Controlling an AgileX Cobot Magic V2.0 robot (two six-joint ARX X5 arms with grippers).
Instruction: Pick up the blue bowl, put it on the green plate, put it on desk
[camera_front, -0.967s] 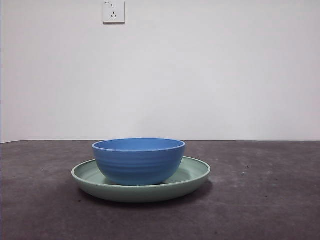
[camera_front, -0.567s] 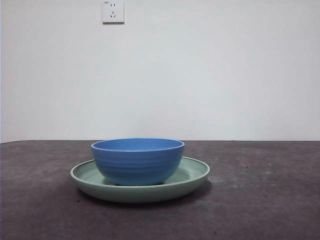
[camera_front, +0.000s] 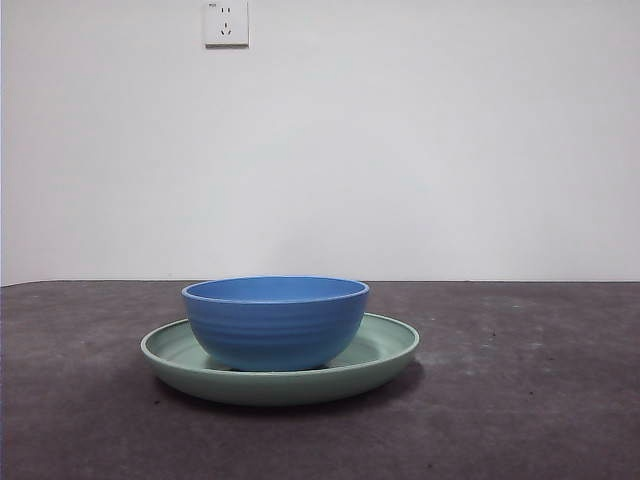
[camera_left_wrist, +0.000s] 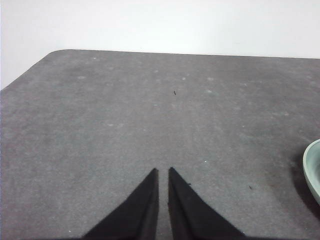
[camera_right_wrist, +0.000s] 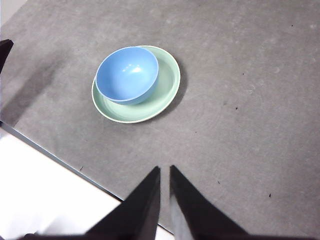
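Note:
The blue bowl (camera_front: 276, 322) stands upright inside the green plate (camera_front: 385, 348), which rests on the desk (camera_front: 520, 400). From high above, the right wrist view shows the bowl (camera_right_wrist: 127, 74) sitting off-centre in the plate (camera_right_wrist: 167, 87). My right gripper (camera_right_wrist: 164, 170) is shut, empty and well away from both. My left gripper (camera_left_wrist: 163, 171) is shut over bare desk (camera_left_wrist: 150, 110), with only the plate's rim (camera_left_wrist: 311, 167) showing at that view's edge. No arm shows in the front view.
A white wall with a power socket (camera_front: 227, 22) stands behind the desk. The desk's edge (camera_right_wrist: 55, 157) runs near the plate in the right wrist view. A dark tip of the other arm (camera_right_wrist: 5, 50) shows at that view's side.
The bowl and plate shifted a hair to the left between one second and half a second ago; since then nothing has moved.

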